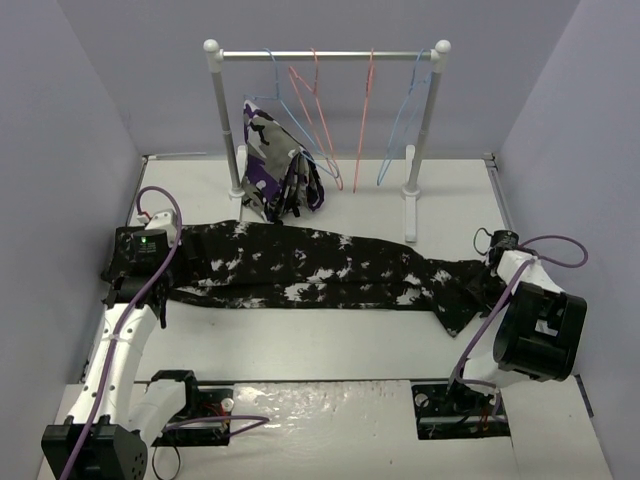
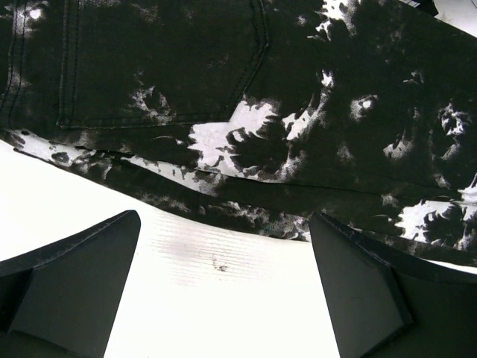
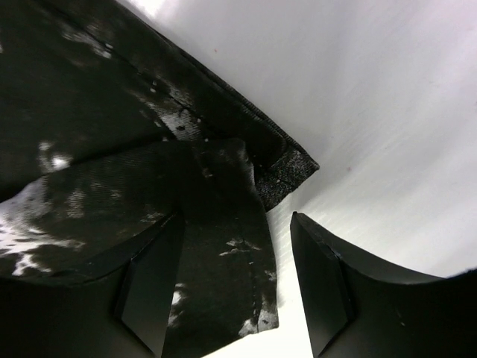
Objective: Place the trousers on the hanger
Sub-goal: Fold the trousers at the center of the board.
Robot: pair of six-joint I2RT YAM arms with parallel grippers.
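A white table [image 1: 330, 350] fills the bottom of a small booth closed in by 3 plain walls of pale grey-lilac: a left wall [image 1: 60, 130], a back wall [image 1: 330, 25] and a right wall [image 1: 590, 120]. Towards the far end of the table stands a white rack [image 1: 226, 120]. It has 2 upright posts with round caps, each on a flat foot, joined across the top by 1 thin rail [image 1: 340, 54]. The light is soft and even, with a bright glare along the table's near edge.
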